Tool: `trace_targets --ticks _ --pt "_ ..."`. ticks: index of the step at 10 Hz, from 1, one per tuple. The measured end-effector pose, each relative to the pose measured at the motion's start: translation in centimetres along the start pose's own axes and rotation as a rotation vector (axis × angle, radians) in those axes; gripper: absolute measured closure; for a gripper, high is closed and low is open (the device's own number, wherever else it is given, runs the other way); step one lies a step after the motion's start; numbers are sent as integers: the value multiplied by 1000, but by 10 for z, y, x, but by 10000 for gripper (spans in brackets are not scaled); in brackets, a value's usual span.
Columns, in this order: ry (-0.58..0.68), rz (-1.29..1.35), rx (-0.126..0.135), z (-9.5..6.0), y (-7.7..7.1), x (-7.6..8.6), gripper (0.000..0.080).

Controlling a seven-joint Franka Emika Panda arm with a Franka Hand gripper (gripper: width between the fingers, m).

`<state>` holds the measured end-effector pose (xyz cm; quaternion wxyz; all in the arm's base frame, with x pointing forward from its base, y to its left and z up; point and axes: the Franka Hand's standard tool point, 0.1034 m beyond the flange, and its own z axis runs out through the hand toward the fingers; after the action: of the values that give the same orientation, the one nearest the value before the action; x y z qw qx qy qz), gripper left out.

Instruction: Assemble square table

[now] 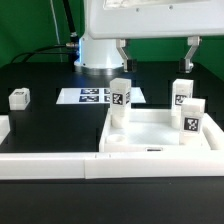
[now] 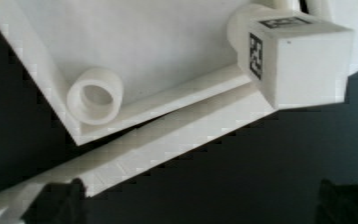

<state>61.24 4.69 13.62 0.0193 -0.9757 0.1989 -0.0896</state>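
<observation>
Square table slab with three legs upright.
Gripper hovers above it, fingers spread wide, holding nothing; a fourth leg lies well off to its side.

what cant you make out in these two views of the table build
- Hand: in the exterior view cut off by the top edge.
- Hand, wrist view: only dark fingertips at the frame edge.
- Square table: cut off by the wrist view's edges.
- Loose leg: tag too small to read.
</observation>
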Motion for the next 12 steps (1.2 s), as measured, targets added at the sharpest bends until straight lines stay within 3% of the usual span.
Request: trace_targets --ticks 1,2,4,6,7,8,10,12 --pt "10 -118 2 -1 4 1 151" --pt "42 -248 8 -5 21 -5 151" --pt "47 -481 -1 -10 73 -29 151" --pt "42 -697 -35 -4 132 -37 151" --pt "34 -769 -51 -1 155 -37 151" --pt "37 -806 -57 -1 163 -34 151" --pt "21 -775 -49 1 157 -38 151" --pt "14 -763 -50 2 161 -39 151"
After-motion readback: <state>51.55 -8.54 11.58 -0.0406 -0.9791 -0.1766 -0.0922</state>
